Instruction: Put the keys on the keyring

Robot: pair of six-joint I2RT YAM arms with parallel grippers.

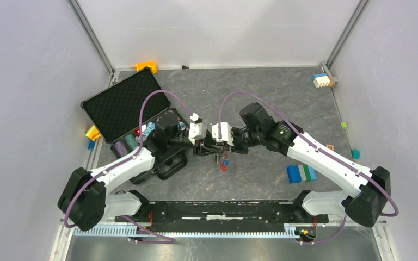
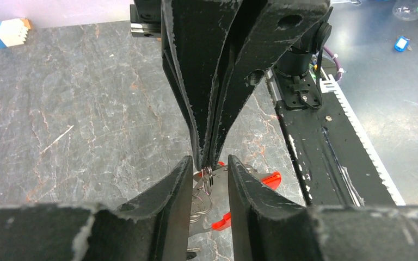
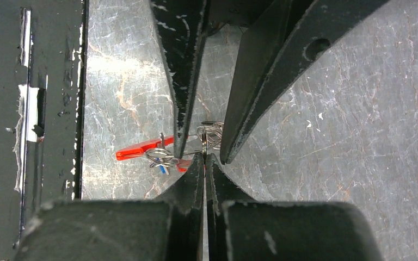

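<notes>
The two grippers meet tip to tip above the middle of the table. My right gripper [image 3: 204, 157] is shut on the small metal ring [image 3: 204, 143] of the keyring [image 3: 213, 130]. Its long red clip [image 3: 139, 149] dangles beside the ring, over the table. A blue key head [image 3: 163, 169] hangs among wire loops under the clip; I cannot tell a red key apart from the clip. My left gripper [image 2: 209, 163] is open, its fingers [image 2: 180, 179] on either side of the pinched ring [image 2: 208, 175]. In the top view the red and blue bits [image 1: 224, 164] hang below both grippers [image 1: 216, 145].
An open black case [image 1: 121, 100] with small items lies at the left, reaching under the left arm. A blue, green and white block [image 1: 301, 173] sits by the right arm. Small coloured blocks [image 1: 322, 80] lie along the walls. The black base rail [image 1: 223, 209] runs along the near edge.
</notes>
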